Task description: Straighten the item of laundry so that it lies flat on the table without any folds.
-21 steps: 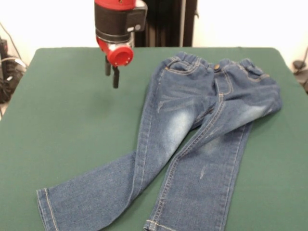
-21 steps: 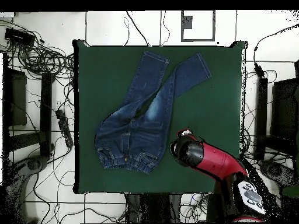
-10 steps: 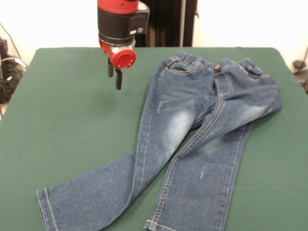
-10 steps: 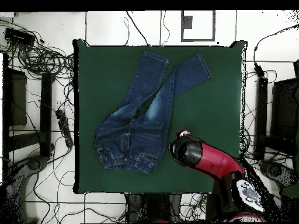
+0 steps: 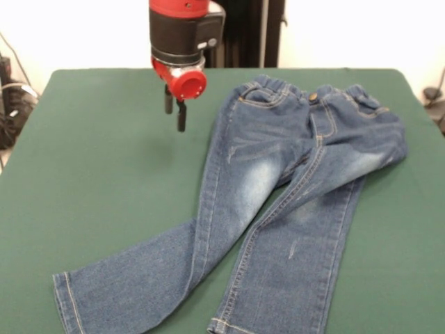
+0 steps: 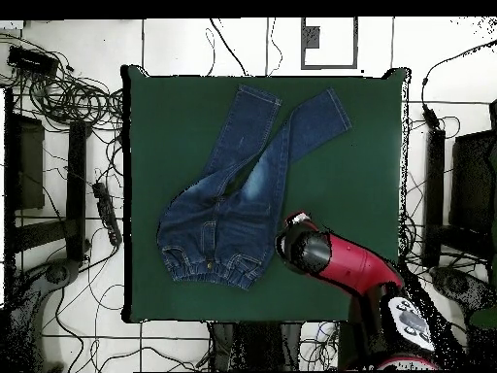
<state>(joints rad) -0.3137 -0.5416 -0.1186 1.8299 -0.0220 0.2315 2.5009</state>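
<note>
Jeans (image 5: 278,202) lying spread on the green desk (image 5: 97,174), one leg angled away from the other, waistband bunching just beside the end effector | end effector (image 5: 175,111) hanging above bare felt near the waistband corner, holding nothing; two dark fingers (image 5: 181,115) pointing down, can't tell whether spread or clenched

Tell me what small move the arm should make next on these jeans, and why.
Probably move sideways to the waistband and descend: the gripper hangs over bare table beside the jeans, holding nothing, while one leg angles away from the other and the far hip is bunched.
</note>
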